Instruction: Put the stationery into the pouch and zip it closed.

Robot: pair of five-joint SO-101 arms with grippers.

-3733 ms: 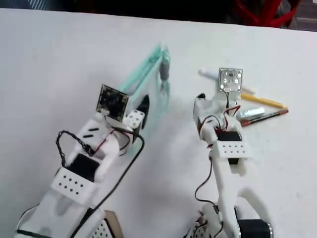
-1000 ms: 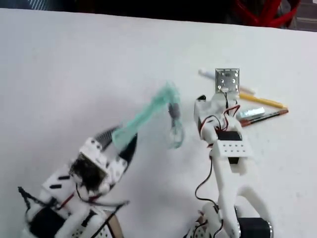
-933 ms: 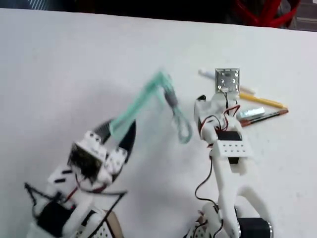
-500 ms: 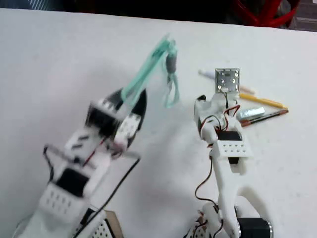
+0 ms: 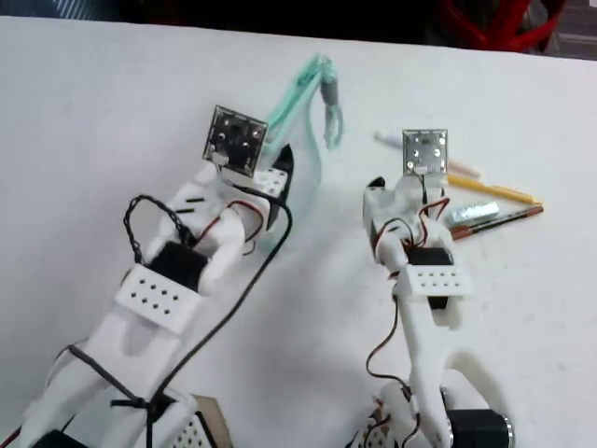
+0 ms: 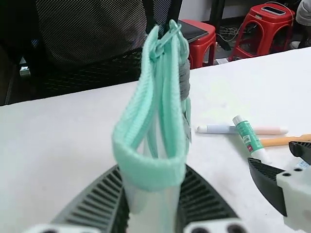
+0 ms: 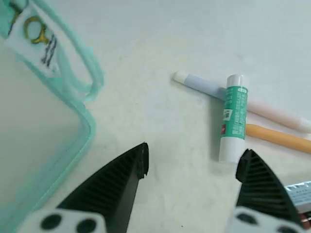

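A mint-green pouch (image 5: 300,93) with a clear side stands edge-up off the table, and my left gripper (image 6: 153,194) is shut on its lower edge. A grey tab and a loop hang near its far end (image 6: 183,82). My right gripper (image 7: 189,184) hovers open over the table, just short of a green-and-white glue stick (image 7: 232,116). A pale pen (image 7: 209,87) and an orange pen (image 7: 277,138) lie beside the stick. The pouch's corner (image 7: 43,126) sits close beside the right gripper's finger. In the high view, an orange pen (image 5: 494,191) and a brown pen (image 5: 499,220) lie to the right of the right arm.
A small silver item (image 5: 471,212) lies among the pens. The white table (image 5: 112,103) has free room at the left and in front. A red stool (image 6: 272,19) and a dark chair (image 6: 87,43) stand beyond the far edge.
The left arm swung the pouch toward the near side, then carried it back out; it is now held farther back and higher. The right arm has barely moved.
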